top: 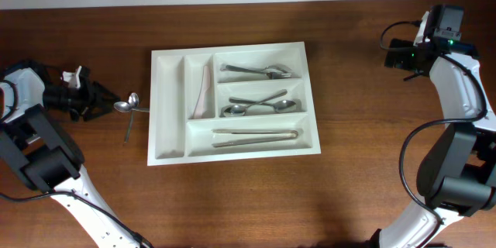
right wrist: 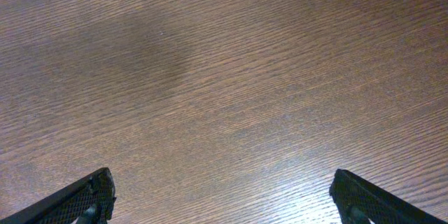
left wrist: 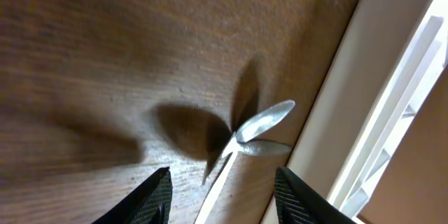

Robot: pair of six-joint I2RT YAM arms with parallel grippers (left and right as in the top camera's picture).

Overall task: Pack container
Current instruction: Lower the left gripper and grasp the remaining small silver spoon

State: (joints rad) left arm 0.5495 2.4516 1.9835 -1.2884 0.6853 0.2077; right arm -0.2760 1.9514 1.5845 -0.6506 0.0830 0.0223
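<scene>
The left gripper [left wrist: 222, 182] hangs with fingers spread and empty, just short of two loose spoons [left wrist: 264, 120]. These are thin polished steel, their bowls overlapping on the dark, grained wooden table [top: 232, 201]. They lie just beside the container [top: 167, 108], a smooth white plastic tray mid-table. Most compartments hold cutlery [top: 260, 70]; the leftmost narrow one is bare, so packing looks nearly finished. The right gripper [right wrist: 222, 178] gapes empty over wood, well apart.

Container [top: 167, 108]: 1, with 5 compartments.
Inside: pale flat piece [top: 204, 93], 1; long pale sticks [top: 256, 136], 2; tray spoons [top: 234, 111], 2 bowls seen; top-compartment utensils [top: 256, 70], about 2, count uncertain.
Loose spoons [left wrist: 266, 120] on table [top: 310, 201]: 2.
</scene>
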